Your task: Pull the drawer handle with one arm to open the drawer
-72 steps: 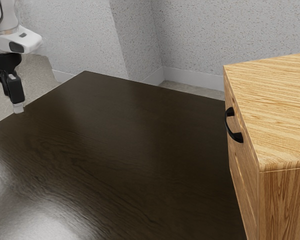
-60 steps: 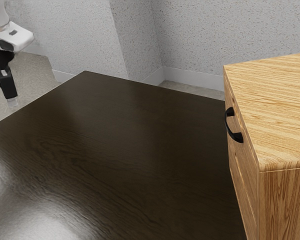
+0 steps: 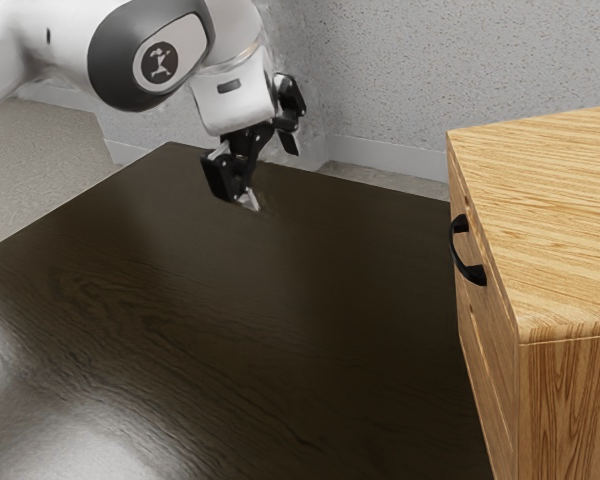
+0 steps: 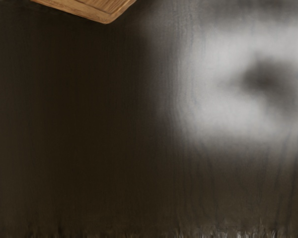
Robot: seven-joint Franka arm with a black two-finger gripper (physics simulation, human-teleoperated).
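The end effector [image 3: 246, 197] hangs over the bench [image 3: 230, 340] at upper centre-left, well apart from the drawer handle [image 3: 465, 252], which faces it for pulling. Whether it is spread or pressed together, I cannot tell.

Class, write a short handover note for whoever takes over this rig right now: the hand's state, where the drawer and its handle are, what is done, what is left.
Hand: empty, above the dark table, well apart from the cabinet; open or shut cannot be told.
Handle: black, on the wooden cabinet's front at the exterior view's right, untouched.
Done: nothing; the drawer looks shut.
Left: reach the handle, grip it, pull the drawer out.
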